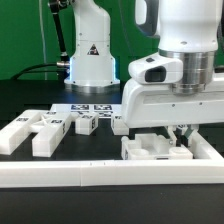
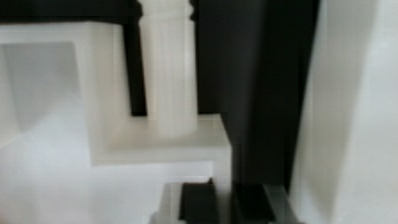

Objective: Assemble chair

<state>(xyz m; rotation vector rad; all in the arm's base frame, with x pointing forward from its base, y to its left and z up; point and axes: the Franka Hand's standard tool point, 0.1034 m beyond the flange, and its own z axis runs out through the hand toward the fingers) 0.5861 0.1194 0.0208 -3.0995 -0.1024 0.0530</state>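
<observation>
A white blocky chair part lies on the black table just behind the front rail. My gripper is lowered onto that part's end on the exterior view's right. In the blurred wrist view the same part shows a stepped edge and a long bar. The two dark fingertips stand very close together with a thin pale strip of the part between them, so the gripper looks shut on the part's edge. More chair parts lie at the exterior view's left: two big blocks and small tagged cubes.
The long white L-shaped border rail runs along the front and turns up at the exterior view's right, close to the gripper. The marker board lies behind the parts. The robot base stands at the back.
</observation>
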